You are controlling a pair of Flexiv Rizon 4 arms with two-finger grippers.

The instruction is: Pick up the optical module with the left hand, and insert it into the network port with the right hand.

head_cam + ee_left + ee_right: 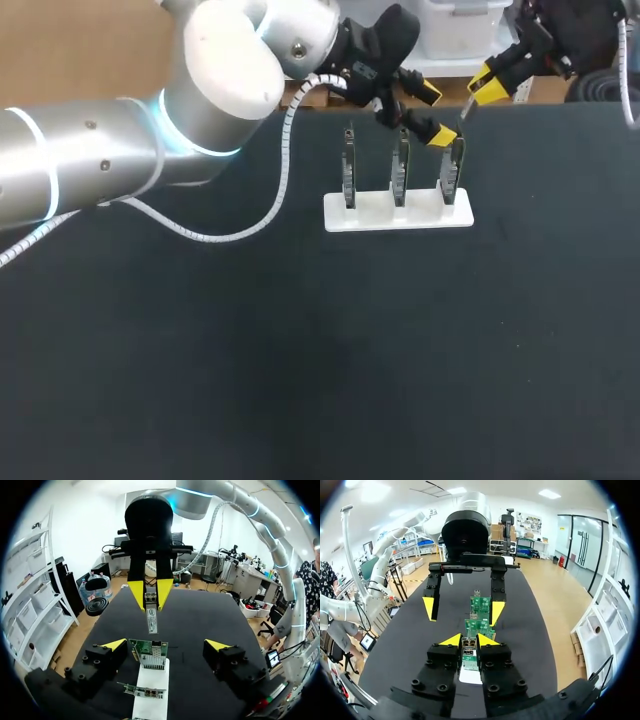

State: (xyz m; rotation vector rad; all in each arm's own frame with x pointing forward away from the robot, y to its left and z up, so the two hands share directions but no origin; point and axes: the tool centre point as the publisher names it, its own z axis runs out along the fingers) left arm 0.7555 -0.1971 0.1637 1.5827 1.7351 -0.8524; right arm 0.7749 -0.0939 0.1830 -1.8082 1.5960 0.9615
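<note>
Right gripper [151,589] has its fingers clamped on the slim silver optical module [152,617], dangling it just over the green network card [142,656] port [159,653], presumably for a straight push-in. Left gripper [166,644] fingers are spread wide, flanking the card.

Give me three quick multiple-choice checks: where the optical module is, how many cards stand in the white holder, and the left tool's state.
1. The optical module is: A. lying loose, ungripped; B. between the right tool's fingers; C. out of every view.
2. How many cards stand in the white holder? A. two; B. three; C. five.
3. The left tool is: A. open; B. shut on a card; C. shut on the module.
Answers: B, both yellow tips press it in the right wrist view; B, the head view shows three upright; A, its fingers stand wide apart, gripping nothing.
</note>
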